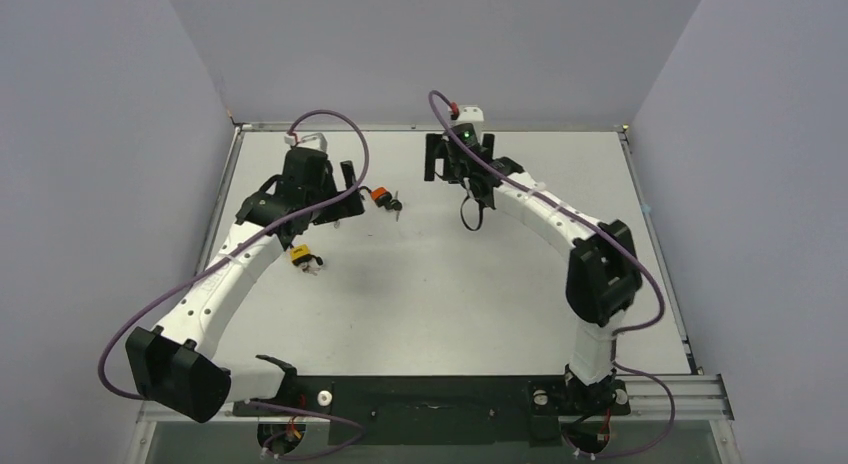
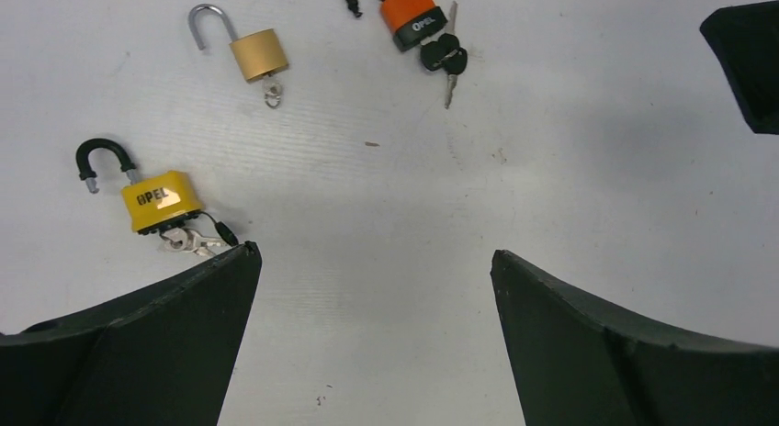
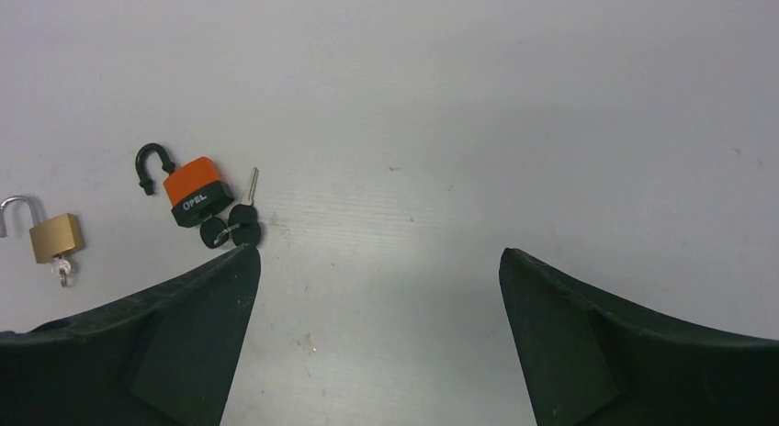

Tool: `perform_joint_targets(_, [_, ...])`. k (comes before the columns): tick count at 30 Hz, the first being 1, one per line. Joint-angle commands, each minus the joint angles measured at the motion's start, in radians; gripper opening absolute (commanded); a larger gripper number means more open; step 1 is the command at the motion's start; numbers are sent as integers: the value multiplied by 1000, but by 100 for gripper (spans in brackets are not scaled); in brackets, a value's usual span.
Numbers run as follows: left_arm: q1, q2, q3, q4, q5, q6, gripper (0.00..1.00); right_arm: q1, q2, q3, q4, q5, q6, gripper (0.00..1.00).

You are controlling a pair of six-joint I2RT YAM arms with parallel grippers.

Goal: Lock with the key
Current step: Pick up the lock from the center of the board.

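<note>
Three padlocks lie on the white table, all with open shackles. The orange padlock (image 1: 380,195) (image 2: 413,13) (image 3: 193,192) has black-headed keys (image 2: 444,57) (image 3: 231,231) in its base. The yellow padlock (image 1: 300,254) (image 2: 162,201) has a silver key (image 2: 188,241) in it. The brass padlock (image 2: 257,54) (image 3: 55,235) holds a small key (image 2: 273,91). My left gripper (image 1: 346,192) (image 2: 374,253) is open and empty above bare table, with the padlocks ahead of it. My right gripper (image 1: 458,164) (image 3: 379,252) is open and empty, to the right of the orange padlock.
Grey walls enclose the table on the left, back and right. A black finger of the right gripper (image 2: 744,63) shows at the top right of the left wrist view. The brass padlock is hidden under the left arm in the top view.
</note>
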State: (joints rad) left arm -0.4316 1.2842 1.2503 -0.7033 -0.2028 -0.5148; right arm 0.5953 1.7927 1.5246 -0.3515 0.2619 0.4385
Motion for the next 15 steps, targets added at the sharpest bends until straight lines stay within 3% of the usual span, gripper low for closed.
perform_joint_targets(1, [140,-23,48,-60,86,-39,97,0,225,215,23,-104,-144,99])
perform_joint_targets(5, [222,-57,41,-80,160,-59,97,13,409,406,8,-175,-157,99])
perform_joint_targets(9, [231,-90,20,-74,214,-106,97,35,561,616,5,-202,-135,99])
perform_joint_targets(15, [236,-121,7,-84,259,-135,97,45,702,699,131,-252,-17,98])
